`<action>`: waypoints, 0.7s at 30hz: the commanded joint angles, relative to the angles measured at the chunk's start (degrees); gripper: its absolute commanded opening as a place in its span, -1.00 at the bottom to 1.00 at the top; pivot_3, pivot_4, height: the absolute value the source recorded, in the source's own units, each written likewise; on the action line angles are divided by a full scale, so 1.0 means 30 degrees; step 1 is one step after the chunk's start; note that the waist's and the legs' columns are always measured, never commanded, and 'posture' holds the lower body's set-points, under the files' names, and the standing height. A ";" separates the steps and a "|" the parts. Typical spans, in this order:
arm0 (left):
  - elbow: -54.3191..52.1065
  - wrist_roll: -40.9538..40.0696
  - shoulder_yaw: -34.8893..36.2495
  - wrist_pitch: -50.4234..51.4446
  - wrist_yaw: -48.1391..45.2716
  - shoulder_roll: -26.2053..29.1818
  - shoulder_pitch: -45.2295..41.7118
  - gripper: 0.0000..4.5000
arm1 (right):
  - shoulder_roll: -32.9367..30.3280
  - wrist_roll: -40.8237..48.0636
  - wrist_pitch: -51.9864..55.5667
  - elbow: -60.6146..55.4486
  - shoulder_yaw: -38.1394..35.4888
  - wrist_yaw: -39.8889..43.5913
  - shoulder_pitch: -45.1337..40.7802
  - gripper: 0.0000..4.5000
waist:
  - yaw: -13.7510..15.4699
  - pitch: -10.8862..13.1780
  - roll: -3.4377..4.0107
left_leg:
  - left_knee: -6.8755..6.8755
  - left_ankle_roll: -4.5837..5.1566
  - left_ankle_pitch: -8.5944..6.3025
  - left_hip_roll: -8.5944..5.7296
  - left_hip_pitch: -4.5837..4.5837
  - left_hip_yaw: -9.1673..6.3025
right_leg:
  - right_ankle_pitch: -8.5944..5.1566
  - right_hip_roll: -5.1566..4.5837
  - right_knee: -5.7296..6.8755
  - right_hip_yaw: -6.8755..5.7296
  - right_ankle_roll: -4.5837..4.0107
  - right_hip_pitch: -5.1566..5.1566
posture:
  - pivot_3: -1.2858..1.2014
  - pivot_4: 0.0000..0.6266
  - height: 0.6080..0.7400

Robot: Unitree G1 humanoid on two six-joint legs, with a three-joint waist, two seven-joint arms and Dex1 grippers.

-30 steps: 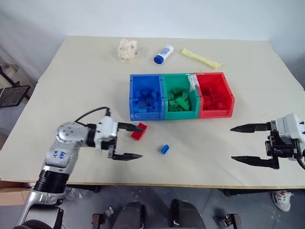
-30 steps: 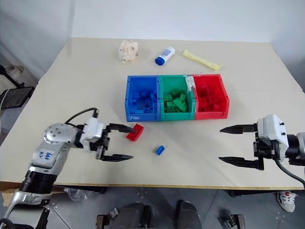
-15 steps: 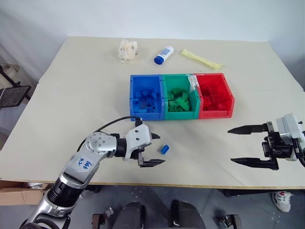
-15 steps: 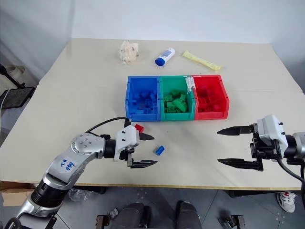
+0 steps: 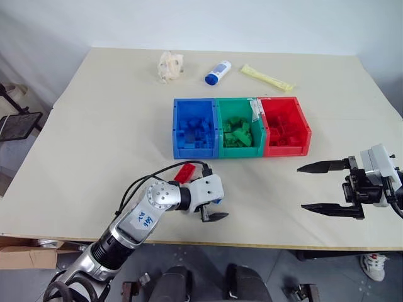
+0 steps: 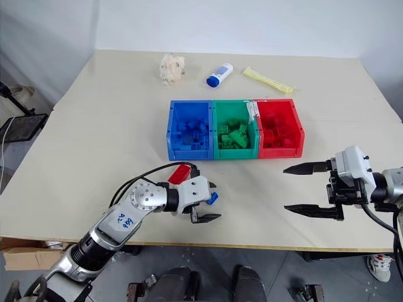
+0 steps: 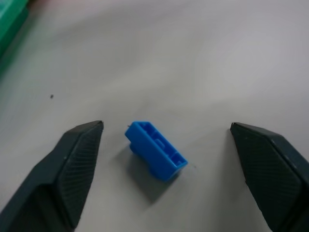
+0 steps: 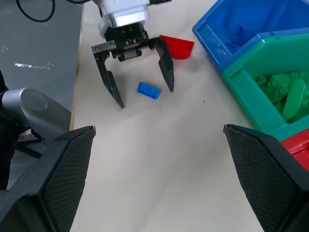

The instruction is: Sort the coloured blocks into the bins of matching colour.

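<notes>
Blue block (image 7: 156, 150): we see a small oblong plastic brick, hollow underside showing, lying on the matte table (image 5: 113, 132); its long axis runs diagonally between the fingers.
Left gripper (image 8: 138, 79): ribbed black fingers apart, straddling it, no contact.
Right gripper (image 5: 320, 187): fingers wide apart, empty.
Red block (image 8: 176, 46): flat, beside the blue bin (image 5: 194, 127).

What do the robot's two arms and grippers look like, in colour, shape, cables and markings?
The left arm is silver-grey metal with a round joint, a white label with blue handwriting and a black cable. The left gripper and the right gripper each have a white body and two black, pointed fingers with ribbed pads.
</notes>
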 commanded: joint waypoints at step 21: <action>0.1366 0.0021 0.3396 0.0111 0.1513 -0.1290 -0.2243 -0.85 | 0.0335 0.0182 0.0091 0.0142 -0.0952 -0.0889 -0.0063 1.00 | 0.0217 0.0001 -0.0002 | 0.0013 0.0001 0.0001 0.0001 -0.0004 0.0002 | 0.0000 0.0006 0.0006 -0.0004 0.0001 0.0000 | 0.03 -0.52 1.00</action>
